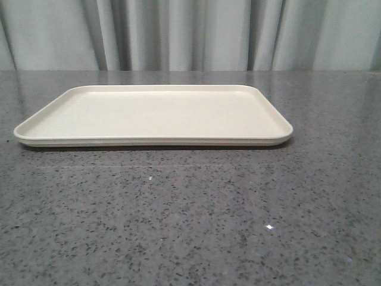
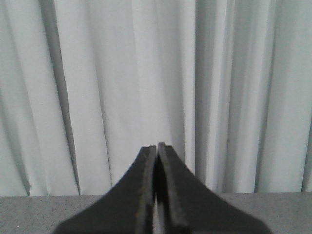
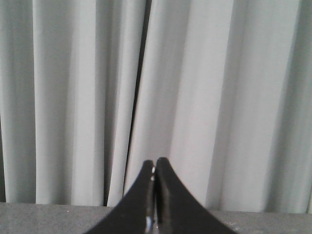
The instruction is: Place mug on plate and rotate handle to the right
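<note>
While we see no mug in any view | plate (image 1: 153, 113) lies bare mid-table, long axis left-right | left gripper (image 2: 157, 146) and right gripper (image 3: 155, 162) both closed, empty, facing curtain | nearer arm: cannot tell.

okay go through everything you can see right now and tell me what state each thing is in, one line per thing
plate: flat on the table, nothing on it.
left gripper: shut, holding nothing, aimed at the curtain.
right gripper: shut, holding nothing, aimed at the curtain.
curtain: drawn closed, hanging in folds behind the table.
table: grey speckled, carrying the plate.
mug: not visible in any view.
</note>
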You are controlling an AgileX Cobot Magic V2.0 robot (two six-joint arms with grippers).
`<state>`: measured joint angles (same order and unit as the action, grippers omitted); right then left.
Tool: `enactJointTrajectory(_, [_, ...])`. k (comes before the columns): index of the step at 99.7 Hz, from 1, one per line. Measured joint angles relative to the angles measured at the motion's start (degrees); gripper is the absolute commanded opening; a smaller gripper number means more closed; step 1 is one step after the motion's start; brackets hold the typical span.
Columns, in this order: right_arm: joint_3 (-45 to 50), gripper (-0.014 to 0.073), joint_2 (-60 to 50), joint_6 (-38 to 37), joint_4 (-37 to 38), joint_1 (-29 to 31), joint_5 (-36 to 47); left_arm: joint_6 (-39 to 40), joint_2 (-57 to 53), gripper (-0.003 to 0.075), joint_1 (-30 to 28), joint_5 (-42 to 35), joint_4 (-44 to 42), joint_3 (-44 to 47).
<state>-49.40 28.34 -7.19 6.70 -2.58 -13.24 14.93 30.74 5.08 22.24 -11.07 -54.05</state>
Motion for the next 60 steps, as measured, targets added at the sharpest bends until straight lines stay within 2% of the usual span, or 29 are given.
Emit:
enactJointTrajectory(10, [-2.30, 0.0295, 1.34, 0.00, 0.00, 0.00, -0.43, -0.51, 3.46, 0.0057, 0.00, 4.50, -0.11, -4.20])
enactJointTrajectory(19, [-3.25, 0.0375, 1.89, 0.00, 0.10, 0.00, -0.52, -1.42, 6.18, 0.0179, 0.00, 8.06, -0.24, -7.54])
enactJointTrajectory(28, [-3.46, 0.0384, 2.12, 0.00, 0.08, 0.00, -0.64, -1.89, 8.37, 0.0315, 0.00, 10.94, -0.24, -10.25])
enactJointTrajectory(37, [-3.46, 0.0384, 2.22, 0.00, 0.84, 0.00, -0.64, -2.16, 10.29, 0.0405, 0.00, 13.61, -0.24, -12.56])
enactJointTrajectory(60, [-3.46, 0.0384, 2.22, 0.00, 2.81, 0.00, -0.46, -2.32, 11.80, 0.0420, 0.00, 16.79, -0.35, -14.55])
